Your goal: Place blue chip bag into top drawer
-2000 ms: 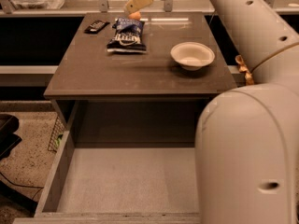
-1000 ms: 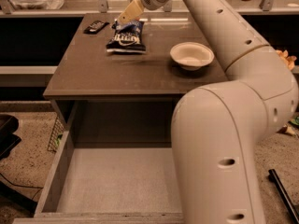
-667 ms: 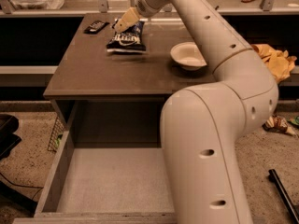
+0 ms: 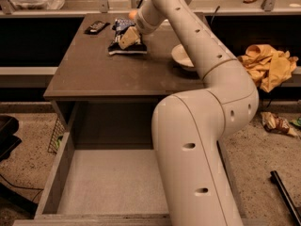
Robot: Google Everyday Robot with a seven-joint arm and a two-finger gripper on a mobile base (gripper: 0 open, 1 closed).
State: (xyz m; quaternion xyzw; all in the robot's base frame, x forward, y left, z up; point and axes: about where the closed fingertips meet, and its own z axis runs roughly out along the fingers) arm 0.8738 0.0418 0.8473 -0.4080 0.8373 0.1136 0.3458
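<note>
The blue chip bag (image 4: 124, 46) lies crinkled on the far part of the brown cabinet top (image 4: 103, 72). My gripper (image 4: 128, 37) reaches down from the white arm and sits right on top of the bag's middle, its tan fingers (image 4: 129, 36) against the foil. The top drawer (image 4: 113, 182) is pulled out wide open below the cabinet top, with a pale grey flat bottom and nothing in it. My arm's big white links cover the drawer's right side.
A small flat black packet (image 4: 96, 27) lies at the far left corner of the top. A white bowl (image 4: 182, 56) sits to the right, partly behind my arm. A yellow cloth (image 4: 268, 66) lies on the grey ledge at right, and a wrapper (image 4: 277, 124) lies on the floor below it.
My gripper has come down and leftward from above the bag's far end onto the bag. The arm has swung across the view. The bag and drawer have not moved.
</note>
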